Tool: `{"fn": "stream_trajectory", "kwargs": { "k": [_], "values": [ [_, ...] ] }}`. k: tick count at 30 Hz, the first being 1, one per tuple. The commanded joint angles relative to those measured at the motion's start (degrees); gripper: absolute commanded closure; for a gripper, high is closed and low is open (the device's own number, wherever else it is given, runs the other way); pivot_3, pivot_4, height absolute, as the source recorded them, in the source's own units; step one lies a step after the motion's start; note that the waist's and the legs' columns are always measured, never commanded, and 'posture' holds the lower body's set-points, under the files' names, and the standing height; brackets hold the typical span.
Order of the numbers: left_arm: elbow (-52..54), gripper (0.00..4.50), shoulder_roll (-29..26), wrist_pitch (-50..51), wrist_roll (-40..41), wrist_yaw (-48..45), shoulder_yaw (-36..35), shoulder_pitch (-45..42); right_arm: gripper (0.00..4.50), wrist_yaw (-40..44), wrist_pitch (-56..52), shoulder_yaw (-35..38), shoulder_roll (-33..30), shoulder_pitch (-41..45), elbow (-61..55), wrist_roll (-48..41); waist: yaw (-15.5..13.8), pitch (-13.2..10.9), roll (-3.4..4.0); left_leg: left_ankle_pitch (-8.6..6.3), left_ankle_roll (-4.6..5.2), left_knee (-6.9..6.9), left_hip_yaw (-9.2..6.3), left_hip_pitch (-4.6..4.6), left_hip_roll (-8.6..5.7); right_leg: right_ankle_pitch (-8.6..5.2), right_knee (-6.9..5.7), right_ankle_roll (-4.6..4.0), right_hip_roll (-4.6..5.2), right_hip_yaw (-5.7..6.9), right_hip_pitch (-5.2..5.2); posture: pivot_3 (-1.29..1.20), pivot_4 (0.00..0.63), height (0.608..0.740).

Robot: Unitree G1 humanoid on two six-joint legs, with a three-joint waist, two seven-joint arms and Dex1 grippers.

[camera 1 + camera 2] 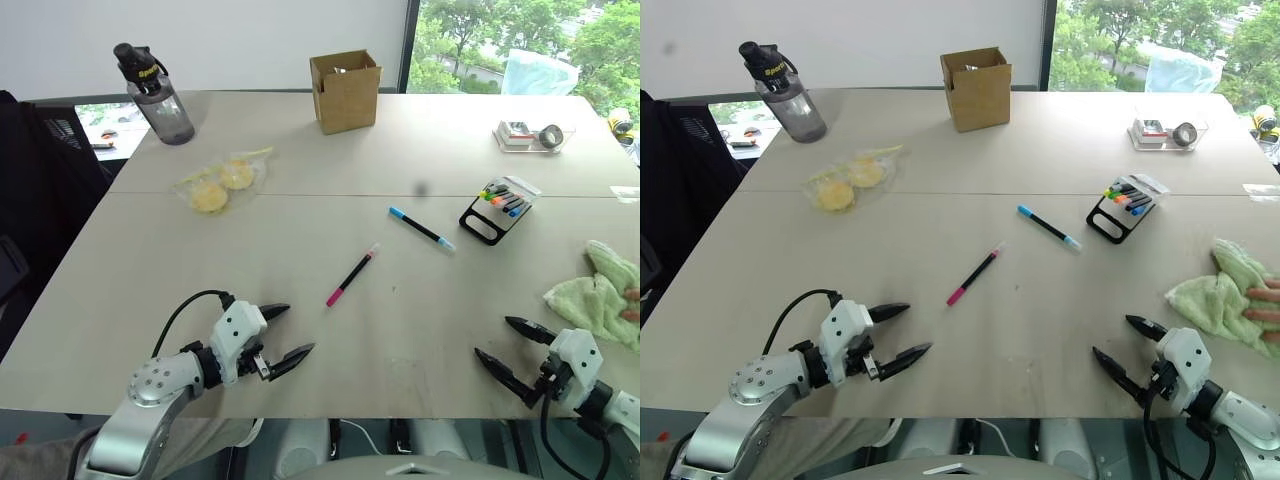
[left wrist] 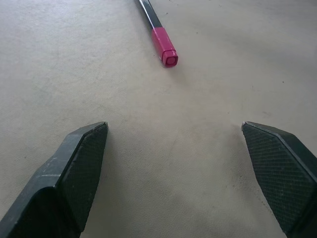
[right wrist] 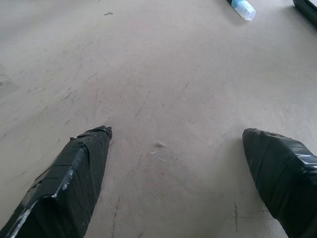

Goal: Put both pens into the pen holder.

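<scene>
Head view, pens: the pink pen point(image 1: 352, 275) lies mid-table, pink end nearest the robot; the blue pen point(image 1: 421, 229) lies just right and farther off, near the pen holder point(image 1: 484, 222).
Head view, holder: black case on the right, bunched markers point(image 1: 505, 199) at its far end, loop opening at its near end.
Head view, tools: left gripper point(image 1: 283, 337) and right gripper point(image 1: 515, 349) hover low at the near edge, fingers spread wide, nothing held.
Left wrist view: the pink pen's end sits ahead of the spread fingers point(image 2: 79, 163), slightly off-centre.
Right wrist view: bare table point(image 3: 148, 89) between the parted fingers; the blue pen's tip at the far edge.
Step in hand: likely reaching for the pink pen; advance the left gripper, straddle the barrel crosswise, close mid-barrel so it stays level.
Bystander: a hand point(image 1: 631, 304) on the green cloth point(image 1: 598, 295), far right.
</scene>
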State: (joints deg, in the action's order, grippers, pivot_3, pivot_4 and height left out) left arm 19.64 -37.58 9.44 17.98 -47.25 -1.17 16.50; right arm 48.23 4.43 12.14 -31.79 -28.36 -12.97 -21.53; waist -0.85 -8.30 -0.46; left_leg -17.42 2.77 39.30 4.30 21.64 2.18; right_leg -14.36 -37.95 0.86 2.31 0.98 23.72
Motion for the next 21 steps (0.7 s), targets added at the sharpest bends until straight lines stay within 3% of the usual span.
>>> {"fn": "stream_trajectory", "kwargs": {
  "k": [1,21],
  "values": [
    [-0.7,0.03,0.3,1.0,-1.1,1.1,0.1,-0.1,0.0,0.2,0.0,1.5,-0.7,0.2,-1.8,-0.9,0.0,0.0,0.0,0.0,0.0,0.0,0.0,0.0,0.0,0.0,0.0,0.0,0.0,0.0,0.0,0.0,0.15,0.736],
    [-0.3,0.03,1.6,2.6,-1.2,1.7,1.0,-2.3,0.0,0.2,1.6,1.5,0.1,-0.2,-0.7,-0.4,0.0,0.0,0.02,0.0,0.0,0.0,-0.01,0.02,-0.01,0.0,0.02,0.0,0.0,0.0,0.0,0.0,0.15,0.736]
  ]
}}
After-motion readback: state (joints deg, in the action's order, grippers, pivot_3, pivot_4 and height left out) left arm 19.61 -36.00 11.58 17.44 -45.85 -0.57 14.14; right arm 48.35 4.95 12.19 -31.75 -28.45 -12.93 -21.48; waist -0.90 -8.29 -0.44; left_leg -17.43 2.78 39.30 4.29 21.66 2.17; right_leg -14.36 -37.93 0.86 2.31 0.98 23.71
